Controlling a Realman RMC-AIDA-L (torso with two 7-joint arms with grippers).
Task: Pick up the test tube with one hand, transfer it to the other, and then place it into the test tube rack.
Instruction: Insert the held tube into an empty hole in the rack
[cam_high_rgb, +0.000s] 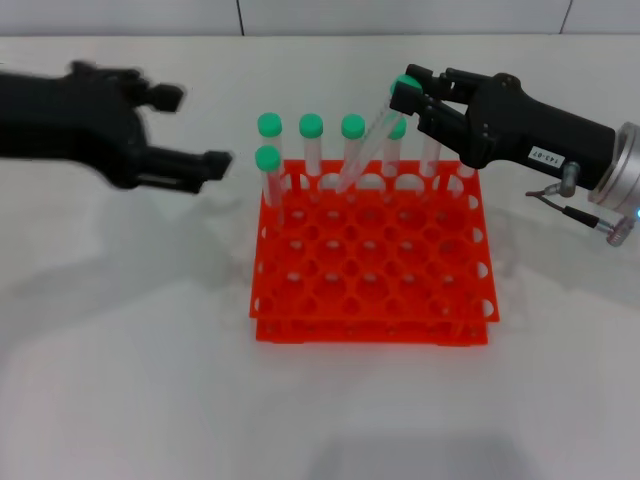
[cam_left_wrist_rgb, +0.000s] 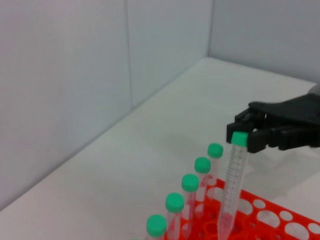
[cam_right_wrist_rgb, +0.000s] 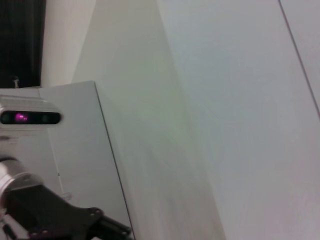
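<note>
The right gripper (cam_high_rgb: 408, 88), the one with the small white label, pinches the green cap of the test tube (cam_high_rgb: 365, 143) above the back row of the orange-red test tube rack (cam_high_rgb: 374, 262). The tube hangs tilted, its cap toward the gripper and its pointed lower end over the holes just in front of the back row's standing tubes. Other green-capped tubes (cam_high_rgb: 311, 150) stand upright along the back row and at the rack's left corner. The left gripper (cam_high_rgb: 190, 130) hovers beside the rack on its left, apart from it, jaws spread and holding nothing. The rack sits on a white table (cam_high_rgb: 120, 380).
</note>
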